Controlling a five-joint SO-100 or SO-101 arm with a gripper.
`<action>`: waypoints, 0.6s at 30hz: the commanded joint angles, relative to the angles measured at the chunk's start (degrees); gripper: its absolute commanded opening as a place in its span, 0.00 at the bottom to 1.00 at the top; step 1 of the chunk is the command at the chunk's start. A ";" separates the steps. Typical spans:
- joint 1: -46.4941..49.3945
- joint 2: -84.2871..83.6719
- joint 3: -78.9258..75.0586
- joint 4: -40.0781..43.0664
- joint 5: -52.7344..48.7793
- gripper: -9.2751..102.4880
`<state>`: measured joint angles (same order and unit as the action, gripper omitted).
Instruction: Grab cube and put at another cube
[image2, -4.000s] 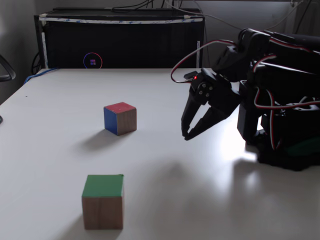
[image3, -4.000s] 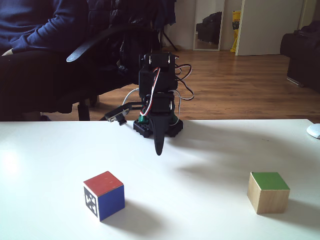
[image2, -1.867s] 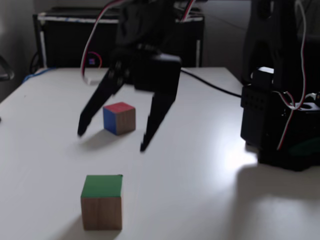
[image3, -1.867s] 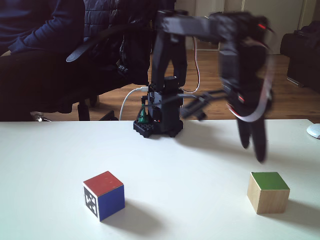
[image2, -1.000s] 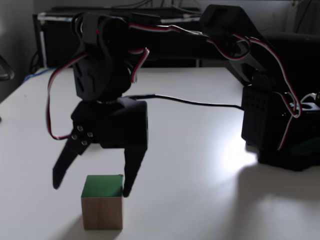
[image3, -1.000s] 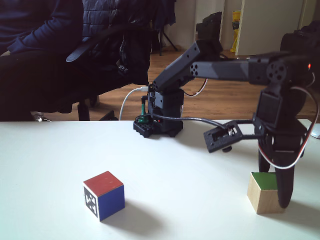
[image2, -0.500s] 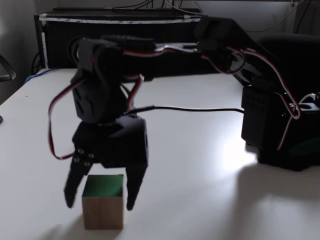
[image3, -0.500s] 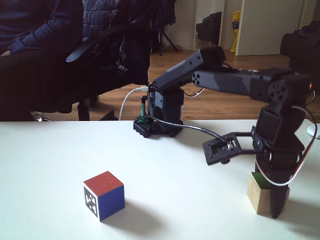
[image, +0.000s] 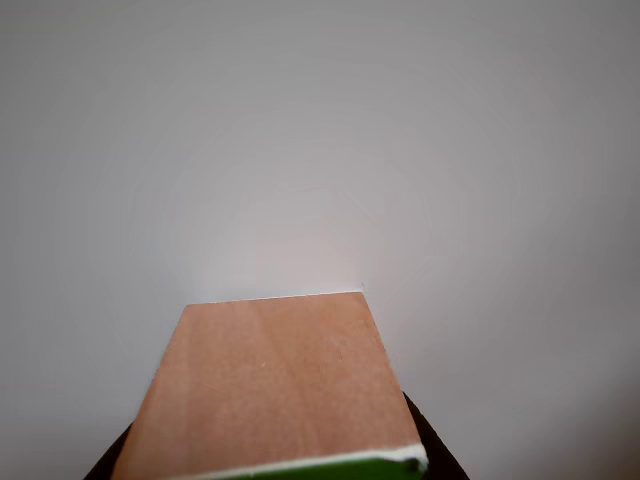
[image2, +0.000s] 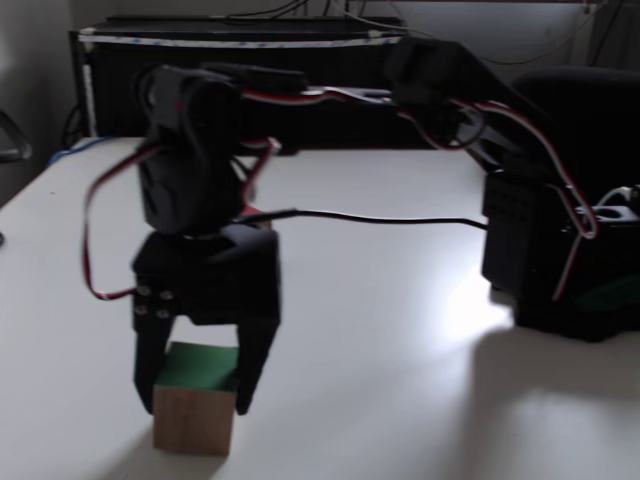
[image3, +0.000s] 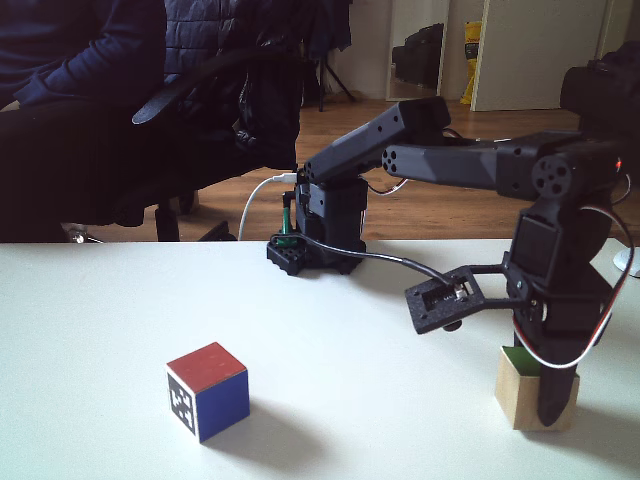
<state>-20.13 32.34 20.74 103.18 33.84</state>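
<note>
The cube (image2: 193, 425) has a green top and plain wood sides and rests on the white table (image2: 380, 330) at the front left. My gripper (image2: 195, 405) stands upright over it, one finger against each side, shut on it. From across the table, the cube (image3: 517, 398) sits at the right with a dark finger (image3: 557, 395) covering its right part. In the other view its wood face (image: 270, 380) and a green strip fill the bottom centre. Another cube (image3: 207, 390), with a red top, a pixel marker and a blue side, stands apart at the left.
The arm's base (image2: 560, 250) stands at the table's right in a fixed view, with a cable (image2: 380, 218) hanging across to the wrist. A black box (image2: 240, 70) lines the far edge. A person on a chair (image3: 90, 110) sits behind the table.
My gripper has come lower over the green-topped cube and its fingers have drawn in against its sides. The cube has shifted a little to the left in a fixed view.
</note>
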 joint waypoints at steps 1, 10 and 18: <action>1.14 7.91 1.32 0.35 0.53 0.14; 6.86 30.94 17.75 0.35 -1.85 0.14; 21.18 49.31 37.71 -0.18 -10.46 0.14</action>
<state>-4.04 73.30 53.70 103.18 26.63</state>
